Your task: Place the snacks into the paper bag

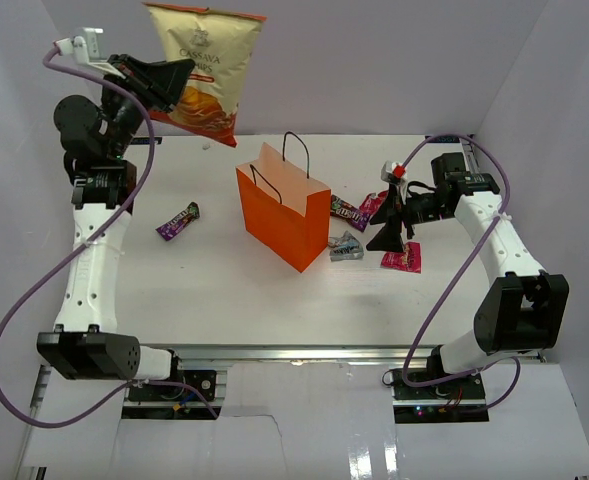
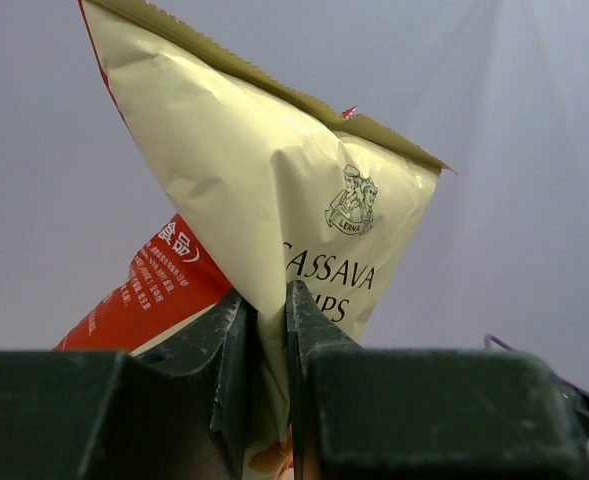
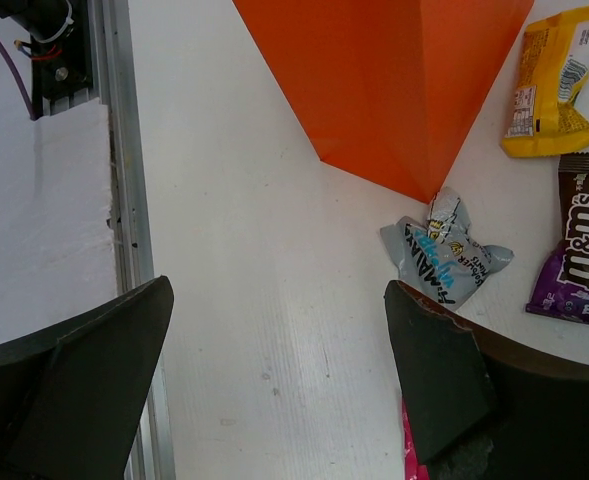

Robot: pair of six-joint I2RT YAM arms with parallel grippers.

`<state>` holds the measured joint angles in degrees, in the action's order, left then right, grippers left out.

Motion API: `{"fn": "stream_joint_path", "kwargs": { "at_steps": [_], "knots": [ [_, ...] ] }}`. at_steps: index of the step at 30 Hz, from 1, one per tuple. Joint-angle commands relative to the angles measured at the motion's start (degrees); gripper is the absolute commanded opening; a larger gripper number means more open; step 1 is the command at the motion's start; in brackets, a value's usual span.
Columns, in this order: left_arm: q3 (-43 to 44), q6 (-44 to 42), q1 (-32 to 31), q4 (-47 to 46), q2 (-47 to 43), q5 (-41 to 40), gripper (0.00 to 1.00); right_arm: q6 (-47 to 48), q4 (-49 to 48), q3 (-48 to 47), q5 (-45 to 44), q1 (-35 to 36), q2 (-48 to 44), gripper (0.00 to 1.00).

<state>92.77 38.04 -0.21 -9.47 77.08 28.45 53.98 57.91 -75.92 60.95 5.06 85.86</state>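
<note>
I find my left gripper [image 2: 271, 310] clenched on the chip bag [image 1: 207, 62], held high over the table's [image 1: 224, 300] far-left corner. The paper bag [image 1: 286, 218] stands mid-table with a narrow mouth. Risk: the wide chip bag snags its rim and topples it. My right gripper [image 3: 274, 370] hangs released.

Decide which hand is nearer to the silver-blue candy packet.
Right. The right hand hangs open just right of the silver-blue packet; the left hand is far off at the back left, gripping the chip bag.
</note>
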Motion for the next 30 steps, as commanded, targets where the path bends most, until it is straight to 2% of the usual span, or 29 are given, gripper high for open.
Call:
{"fn": "stream_joint_path", "kwargs": {
  "at_steps": [1, 5, 10, 30],
  "knots": [
    [5.13, 1.07, -5.05, -5.55, 2.45, 3.54, 0.0, -0.27, -1.31, 0.86, -0.13, 0.3, -1.66, 0.92],
    [7.51, -0.25, -10.15, -5.9, 6.5, 4.34, 0.0, -0.45, -1.75, 1.82, -0.83, 0.21, -1.93, 0.92],
    [8.13, -0.51, -12.88, -6.35, 9.49, 5.56, 0.0, -0.45, -1.92, 2.79, -1.45, -0.14, -2.72, 0.92],
    [-5.22, 2.82, -19.48, -10.12, 4.66, 4.43, 0.0, -0.98, -2.45, 2.53, -1.18, -1.19, -1.93, 0.92]
  ]
}}
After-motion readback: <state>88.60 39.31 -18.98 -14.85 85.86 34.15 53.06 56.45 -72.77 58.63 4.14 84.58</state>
